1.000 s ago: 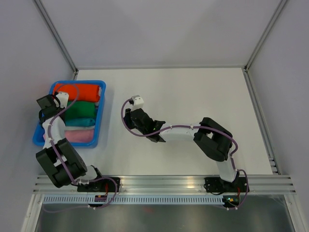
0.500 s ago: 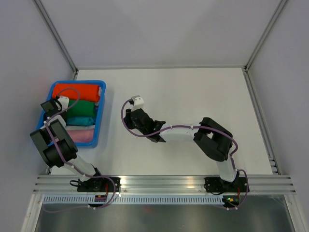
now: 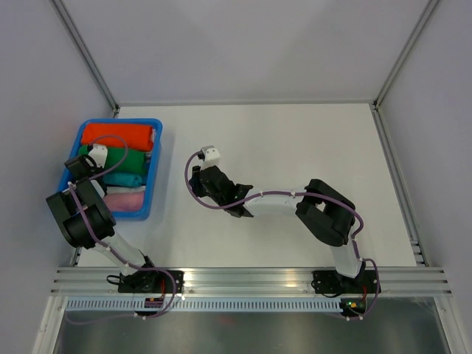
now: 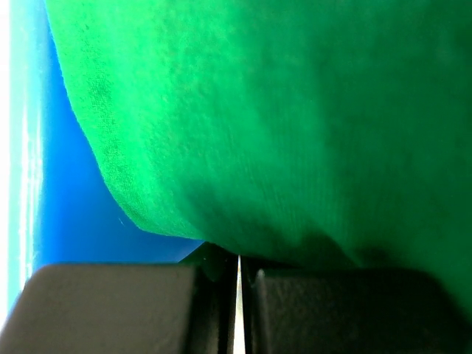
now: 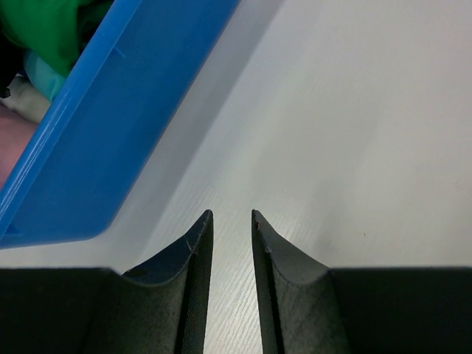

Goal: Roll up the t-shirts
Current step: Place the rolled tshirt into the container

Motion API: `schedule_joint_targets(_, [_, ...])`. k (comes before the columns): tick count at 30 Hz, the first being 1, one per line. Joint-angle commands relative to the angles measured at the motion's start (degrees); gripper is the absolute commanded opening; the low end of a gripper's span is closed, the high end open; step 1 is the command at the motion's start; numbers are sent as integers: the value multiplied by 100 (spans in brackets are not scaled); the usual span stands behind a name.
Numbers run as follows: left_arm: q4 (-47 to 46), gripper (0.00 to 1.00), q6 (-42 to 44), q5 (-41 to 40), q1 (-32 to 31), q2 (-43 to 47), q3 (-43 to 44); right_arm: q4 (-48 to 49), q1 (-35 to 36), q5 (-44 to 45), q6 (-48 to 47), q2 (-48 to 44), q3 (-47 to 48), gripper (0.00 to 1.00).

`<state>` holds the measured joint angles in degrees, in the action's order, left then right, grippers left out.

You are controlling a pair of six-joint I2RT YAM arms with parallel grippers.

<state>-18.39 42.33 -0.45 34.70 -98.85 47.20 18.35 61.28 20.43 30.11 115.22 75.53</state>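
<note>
The emerald-green t-shirt (image 3: 131,162) lies bunched in the blue bin (image 3: 153,171) at the table's left, between other cloth bundles. My left gripper (image 3: 86,164) is inside the bin at the shirt's left end. In the left wrist view the green cloth (image 4: 295,110) fills the frame and meets the tips of my left gripper (image 4: 238,258), whose jaws stand closed to a thin slit on a fold of it. My right gripper (image 3: 195,177) hovers over bare table just right of the bin, slightly open and empty (image 5: 231,215). The shirt's edge (image 5: 40,29) shows over the bin wall (image 5: 125,110).
An orange-red bundle (image 3: 118,136) lies at the bin's far end, a teal bundle (image 3: 122,179) and a pink one (image 3: 124,200) nearer me. The white table (image 3: 295,147) is bounded by grey walls with metal frame posts.
My left arm has lowered its gripper in the bin onto the green shirt. The right arm has not moved.
</note>
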Motion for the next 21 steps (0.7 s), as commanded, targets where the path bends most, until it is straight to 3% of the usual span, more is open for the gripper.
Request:
schedule_joint_targets(1, [-543,2,48,467,2,58,-132,20,7,119,-75,-281,6,34])
schedule_joint_targets(9, [-296,3,13,-200,37,471,-141,2,16,102,-102,-342,6,33])
schedule_joint_targets(13, [142,4,74,-166,46,849,-53,2,7,84,-110,-395,6,33])
schedule_joint_targets(21, [2670,12,223,-456,55,1586,334,-50,7,67,-207,-606,6,34])
